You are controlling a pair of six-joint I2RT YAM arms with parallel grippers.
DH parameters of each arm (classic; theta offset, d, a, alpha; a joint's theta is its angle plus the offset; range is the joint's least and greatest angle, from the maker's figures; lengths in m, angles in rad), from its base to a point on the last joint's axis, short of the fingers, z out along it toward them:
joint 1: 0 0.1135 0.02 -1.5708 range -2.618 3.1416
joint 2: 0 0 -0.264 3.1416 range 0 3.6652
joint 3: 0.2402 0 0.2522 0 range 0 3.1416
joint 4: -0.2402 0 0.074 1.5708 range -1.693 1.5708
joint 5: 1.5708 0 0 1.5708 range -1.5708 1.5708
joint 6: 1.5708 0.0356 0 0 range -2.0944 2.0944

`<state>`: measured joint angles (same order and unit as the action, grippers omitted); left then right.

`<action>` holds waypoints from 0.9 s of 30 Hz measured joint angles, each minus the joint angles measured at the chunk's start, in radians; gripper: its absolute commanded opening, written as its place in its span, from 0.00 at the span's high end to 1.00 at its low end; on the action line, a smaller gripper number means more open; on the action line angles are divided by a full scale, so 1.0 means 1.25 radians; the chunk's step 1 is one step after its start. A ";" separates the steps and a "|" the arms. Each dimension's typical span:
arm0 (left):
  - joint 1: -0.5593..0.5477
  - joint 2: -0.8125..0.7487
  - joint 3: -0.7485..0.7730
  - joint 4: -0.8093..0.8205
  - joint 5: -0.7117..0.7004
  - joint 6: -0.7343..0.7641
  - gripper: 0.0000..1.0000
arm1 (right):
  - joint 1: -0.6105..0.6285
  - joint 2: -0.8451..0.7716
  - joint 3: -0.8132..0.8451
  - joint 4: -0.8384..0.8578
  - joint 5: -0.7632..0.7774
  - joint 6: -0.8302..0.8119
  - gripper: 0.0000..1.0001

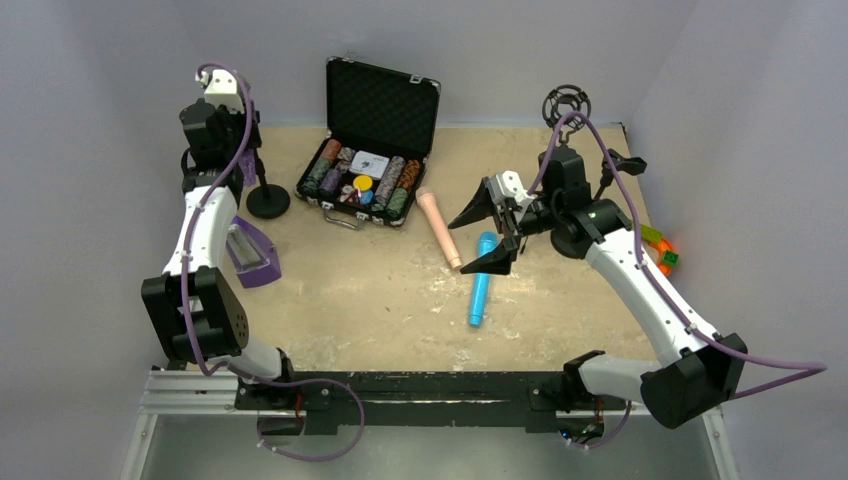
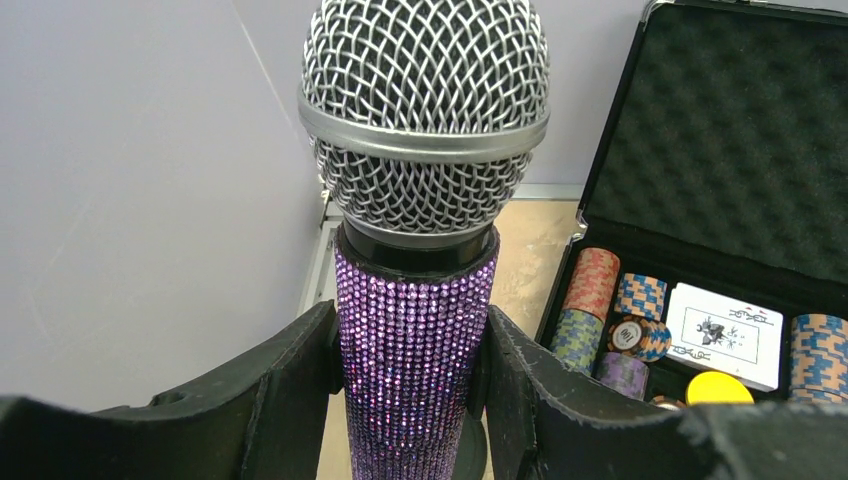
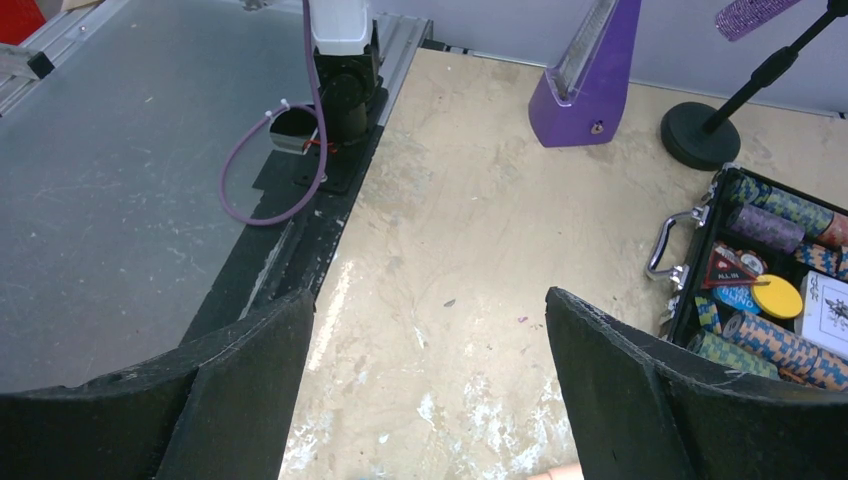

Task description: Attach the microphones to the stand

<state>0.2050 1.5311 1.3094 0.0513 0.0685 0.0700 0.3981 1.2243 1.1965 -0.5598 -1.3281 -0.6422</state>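
**Purple microphone gripped by the left jaws near the far-left stand; pink and blue ones flat on the desk**

The purple microphone (image 2: pixel 415 340) is shown close up in the left wrist view. Its body is covered in glittering purple stones and is topped by a black collar and a rounded grey mesh head with a silver band. It is clamped between the left jaws, whose black pads are pressed against both sides of the body. This is at the far-left corner of the desk (image 1: pixel 380 310), near the stand (image 1: pixel 268 202) with the round black base.

The pink microphone (image 1: pixel 439 227) and the blue microphone (image 1: pixel 481 278) are laid flat mid-desk, close together, beside the open case of poker chips (image 1: pixel 370 150). The right jaws are spread wide with nothing between them, over the blue one's upper end.

From above, the purple microphone is almost wholly hidden by the left arm (image 1: pixel 205 215). Its lower end is cut off in the left wrist view, so whether it is seated in the stand's clip cannot be told. In the right wrist view only a glittery tip is caught at the top edge
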 measured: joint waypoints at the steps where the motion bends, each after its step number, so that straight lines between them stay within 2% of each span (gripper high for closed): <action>1: 0.002 -0.003 -0.009 0.012 0.004 -0.002 0.84 | 0.000 0.000 -0.001 0.000 0.000 0.000 0.11; 2: 0.003 -0.008 -0.020 0.025 0.006 -0.004 0.75 | 0.000 0.001 -0.001 0.000 0.000 0.000 0.11; 5: 0.004 -0.027 -0.053 0.052 0.004 -0.008 0.61 | 0.000 0.005 -0.002 0.000 -0.001 0.001 0.11; 9: 0.004 -0.064 -0.092 0.057 -0.013 -0.020 0.36 | 0.000 0.012 -0.003 0.000 0.000 0.001 0.10; 17: 0.007 -0.138 -0.118 0.045 -0.082 -0.030 0.06 | -0.001 0.012 -0.006 0.000 0.000 0.003 0.10; 20: 0.007 -0.168 -0.118 0.036 -0.113 -0.035 0.01 | -0.001 0.012 -0.006 0.000 0.000 0.003 0.10; 27: 0.007 -0.248 -0.117 -0.026 -0.169 -0.041 0.01 | -0.007 0.012 -0.006 -0.003 0.008 -0.006 0.10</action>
<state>0.2138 1.2205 1.1625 0.0185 -0.1432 0.0189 0.3893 1.2388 1.1889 -0.5636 -1.3178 -0.6502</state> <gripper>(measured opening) 0.992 0.899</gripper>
